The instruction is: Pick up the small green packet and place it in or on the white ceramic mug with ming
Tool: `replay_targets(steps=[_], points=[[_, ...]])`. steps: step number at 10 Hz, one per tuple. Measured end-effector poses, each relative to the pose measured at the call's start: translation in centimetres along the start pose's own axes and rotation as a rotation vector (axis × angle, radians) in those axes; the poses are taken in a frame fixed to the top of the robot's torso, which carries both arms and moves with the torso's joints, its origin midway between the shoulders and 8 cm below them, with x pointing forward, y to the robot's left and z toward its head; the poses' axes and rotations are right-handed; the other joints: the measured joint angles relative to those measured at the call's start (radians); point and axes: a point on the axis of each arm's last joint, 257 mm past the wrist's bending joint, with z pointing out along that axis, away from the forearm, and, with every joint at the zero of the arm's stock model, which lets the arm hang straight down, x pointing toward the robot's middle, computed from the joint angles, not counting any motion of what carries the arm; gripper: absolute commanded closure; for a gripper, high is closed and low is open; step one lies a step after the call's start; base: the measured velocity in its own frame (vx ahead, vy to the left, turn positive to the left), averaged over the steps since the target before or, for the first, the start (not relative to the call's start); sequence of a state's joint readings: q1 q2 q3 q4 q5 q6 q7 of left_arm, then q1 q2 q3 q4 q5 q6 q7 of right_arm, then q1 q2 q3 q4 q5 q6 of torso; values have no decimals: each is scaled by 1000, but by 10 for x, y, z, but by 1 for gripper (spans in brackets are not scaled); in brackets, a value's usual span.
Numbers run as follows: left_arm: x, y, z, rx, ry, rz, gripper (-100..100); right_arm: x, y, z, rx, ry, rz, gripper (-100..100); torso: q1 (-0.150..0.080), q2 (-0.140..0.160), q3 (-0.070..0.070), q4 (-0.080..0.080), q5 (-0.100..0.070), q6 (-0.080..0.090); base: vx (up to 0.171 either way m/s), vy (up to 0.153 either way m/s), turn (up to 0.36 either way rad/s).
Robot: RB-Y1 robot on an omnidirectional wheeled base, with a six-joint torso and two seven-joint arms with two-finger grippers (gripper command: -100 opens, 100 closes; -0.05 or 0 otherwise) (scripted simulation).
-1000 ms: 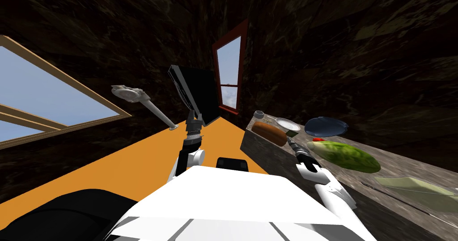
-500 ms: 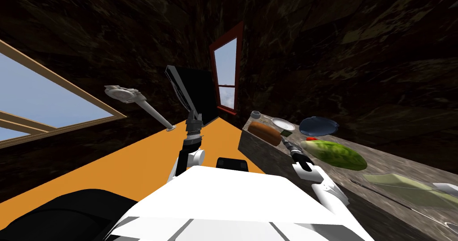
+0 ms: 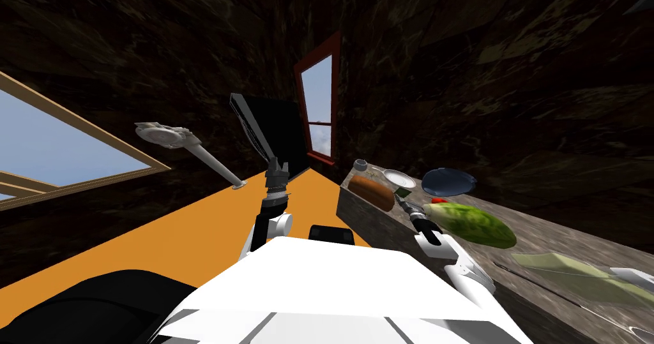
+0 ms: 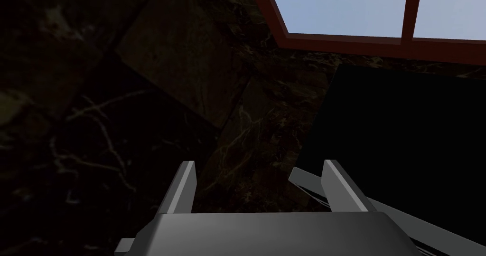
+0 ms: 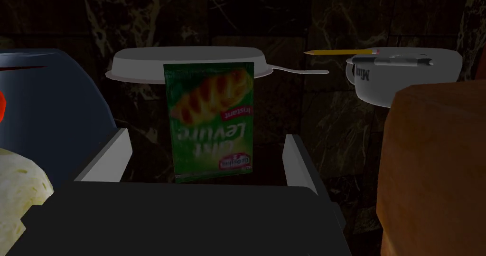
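I've turned right. R gripper [image 5: 205,134] open astride green packet [image 5: 210,120], mug [image 5: 403,84] beyond packet. Push deeper, centre, close. L gripper [image 4: 259,163] open.

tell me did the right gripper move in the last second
No, not against the table: the right gripper stays by the brown loaf's near end. The whole head view slid left, so that is my own turn.

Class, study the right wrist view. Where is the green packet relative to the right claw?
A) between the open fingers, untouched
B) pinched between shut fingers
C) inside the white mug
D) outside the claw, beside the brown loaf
A: the green packet sits in the gap of the right claw, with clear space between it and each finger.
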State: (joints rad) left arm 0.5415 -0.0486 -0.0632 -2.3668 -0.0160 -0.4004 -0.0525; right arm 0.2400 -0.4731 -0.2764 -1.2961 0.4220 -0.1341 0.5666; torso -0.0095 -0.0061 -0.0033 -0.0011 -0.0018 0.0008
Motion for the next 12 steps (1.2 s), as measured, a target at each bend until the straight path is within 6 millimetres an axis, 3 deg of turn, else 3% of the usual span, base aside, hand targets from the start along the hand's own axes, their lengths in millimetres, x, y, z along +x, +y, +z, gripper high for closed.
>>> replay_targets(steps=[1, 2, 3, 4, 8, 9, 10, 11, 12], points=[[0, 0, 0, 0, 0, 0, 0, -4, 10, 0, -24, -7, -23, -100, -1, -3, -2, -1, 0, 0, 81, -72, 23], [0, 0, 0, 0, 0, 0, 0, -5, 12, 1, -27, -9, -26, 0, 4, 0, 0, 0, 0, 0, 13, -14, 1], [0, 0, 0, 0, 0, 0, 0, -5, 12, 1, -26, -9, -26, -100, 7, 4, 2, 1, 1, 0, 7, -6, 1], [0, 0, 0, 0, 0, 0, 0, -5, 12, 1, -26, -9, -26, 100, 9, 5, 3, 1, 2, 0, 0, 0, 0], [0, 0, 0, 0, 0, 0, 0, -6, 13, 1, -31, -12, -29, 100, 9, 6, 3, 1, 1, 2, 0, 0, 0], [0, 0, 0, 0, 0, 0, 0, -7, 14, 1, -32, -12, -29, 0, 9, 6, 3, 1, 1, 2, 0, 0, 0], [0, 0, 0, 0, 0, 0, 0, -7, 14, 1, -32, -12, -29, 100, 9, 6, 3, 1, 1, 2, 0, 0, 0], [0, 0, 0, 0, 0, 0, 0, -7, 14, 1, -32, -13, -30, 0, 9, 6, 3, 1, 1, 2, 0, 0, 0], [0, 0, 0, 0, 0, 0, 0, -7, 14, 1, -32, -13, -30, 100, 9, 6, 3, 1, 1, 2, -67, 71, 64]])
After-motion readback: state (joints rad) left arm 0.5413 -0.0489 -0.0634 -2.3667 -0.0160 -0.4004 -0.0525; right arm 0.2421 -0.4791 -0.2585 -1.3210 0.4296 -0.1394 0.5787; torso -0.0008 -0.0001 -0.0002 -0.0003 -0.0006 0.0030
